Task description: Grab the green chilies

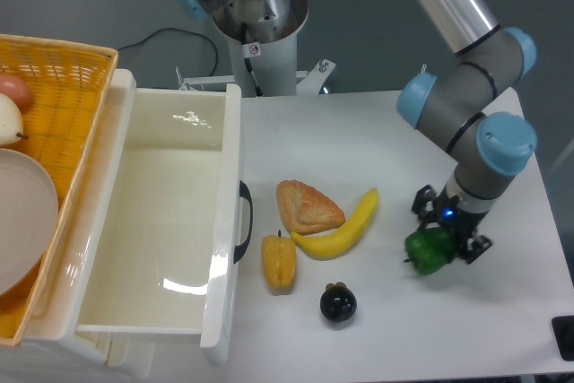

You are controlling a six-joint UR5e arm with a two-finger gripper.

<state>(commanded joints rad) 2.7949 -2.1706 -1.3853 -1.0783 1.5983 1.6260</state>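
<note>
The green chilies (429, 251), a glossy blocky green bell pepper, are held in my gripper at the right of the white table. My gripper (446, 238) holds it, its black fingers either side of the pepper's top. The jaws look closed on the pepper. The pepper is at table level or just above it; I cannot tell which.
A yellow-orange pepper (279, 264), a dark round eggplant (338, 303), a banana (341, 230) and a bread piece (307, 206) lie mid-table. A white open bin (170, 221) stands at the left, with a yellow basket (54, 96) beyond it. The table's right edge is near the gripper.
</note>
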